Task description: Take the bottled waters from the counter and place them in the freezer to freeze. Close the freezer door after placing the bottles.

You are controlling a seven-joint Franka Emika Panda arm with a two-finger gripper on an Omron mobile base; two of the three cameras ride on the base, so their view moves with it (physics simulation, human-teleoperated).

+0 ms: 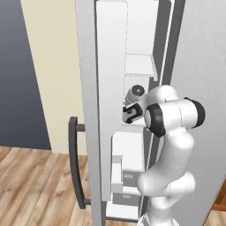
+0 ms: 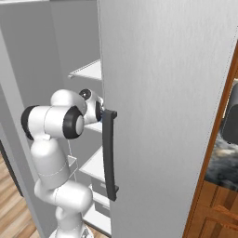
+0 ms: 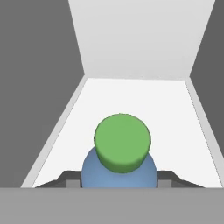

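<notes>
A blue-tinted water bottle (image 3: 119,170) with a green cap (image 3: 122,141) sits between my gripper's (image 3: 119,178) fingers (image 3: 70,177), which are shut on its body. The bottle hangs just above a white shelf (image 3: 135,98) inside the freezer (image 1: 140,66). In the left base view my arm reaches through the opening, with the wrist (image 1: 132,112) at mid height beside the white inner lining of the open freezer door (image 1: 110,88). That door's dark bar handle (image 1: 73,163) faces left. A strip of the dark marble counter (image 2: 222,163) shows at the far right of the right base view.
A plain grey door (image 2: 172,116) with a dark handle (image 2: 109,153) stands shut just right of my arm. Grey-fronted drawers (image 1: 128,172) sit below the shelf. The shelf's grey side walls (image 3: 39,87) close in on both sides. Wooden floor (image 1: 35,185) lies to the left.
</notes>
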